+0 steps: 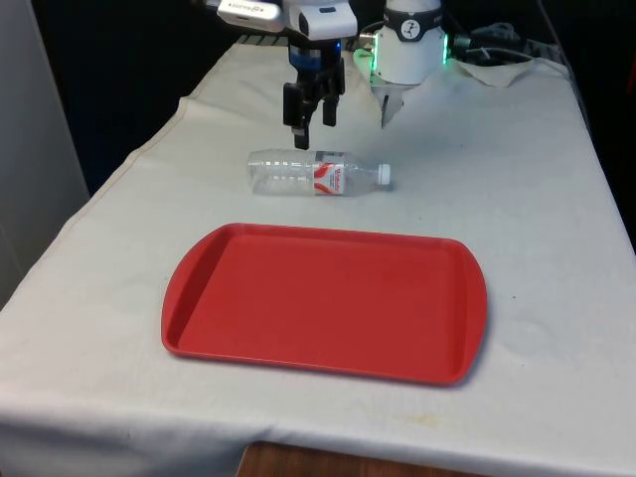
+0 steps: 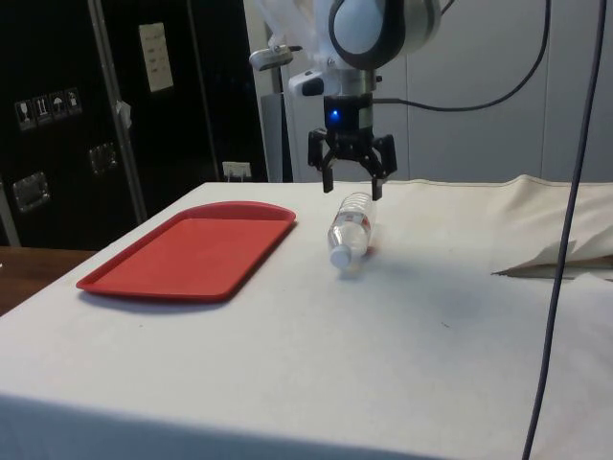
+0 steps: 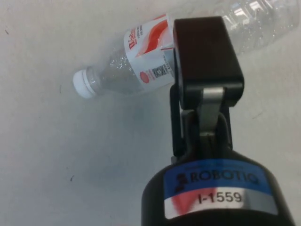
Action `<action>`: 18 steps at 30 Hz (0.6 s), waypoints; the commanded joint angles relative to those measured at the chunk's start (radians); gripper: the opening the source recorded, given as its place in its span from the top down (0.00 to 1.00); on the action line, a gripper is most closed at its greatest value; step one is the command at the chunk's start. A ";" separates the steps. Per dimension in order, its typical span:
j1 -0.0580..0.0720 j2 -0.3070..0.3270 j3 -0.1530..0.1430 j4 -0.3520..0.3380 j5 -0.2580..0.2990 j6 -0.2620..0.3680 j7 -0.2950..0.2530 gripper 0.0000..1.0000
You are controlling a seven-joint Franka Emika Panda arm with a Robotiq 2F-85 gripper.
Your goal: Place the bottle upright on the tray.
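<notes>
Black two-finger gripper [image 1: 312,127] hovers open and empty directly above the clear plastic bottle [image 1: 316,174], which lies crosswise, cap toward the front view's right.

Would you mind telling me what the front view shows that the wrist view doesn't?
Front view alone: the red tray lying nearer the camera than the bottle, and the gripper hanging open above the bottle. Wrist view alone: the code print on the bottle's label. Both: the clear plastic bottle on its side on the white cloth, white cap on.
</notes>
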 commanded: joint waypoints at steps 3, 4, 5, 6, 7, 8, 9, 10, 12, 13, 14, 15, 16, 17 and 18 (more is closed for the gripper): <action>0.000 0.000 0.000 0.000 0.000 0.000 -0.021 0.00; -0.001 0.000 0.003 0.001 0.001 0.001 -0.035 0.00; -0.001 0.000 0.003 0.001 0.002 0.000 -0.042 0.00; -0.001 0.000 0.003 0.001 0.002 0.000 -0.049 0.00; -0.001 0.000 0.003 0.002 0.002 0.000 -0.056 0.00; -0.001 0.000 0.003 0.002 0.002 0.000 -0.063 0.00; -0.001 0.000 0.003 0.002 0.002 0.000 -0.070 0.00; -0.001 0.000 0.004 0.003 0.002 -0.001 -0.076 0.00; -0.001 0.000 0.004 0.003 0.002 -0.001 -0.091 0.00; 0.000 0.000 0.001 0.001 0.000 0.000 -0.086 0.00; -0.001 0.001 0.004 0.003 0.002 -0.001 -0.105 0.00; -0.001 0.001 0.004 0.004 0.002 -0.001 -0.112 0.00; -0.001 0.001 0.004 0.004 0.002 -0.001 -0.119 0.00; -0.001 0.001 0.004 0.004 0.002 -0.001 -0.126 0.00; -0.001 0.001 0.004 0.004 0.002 -0.001 -0.134 0.00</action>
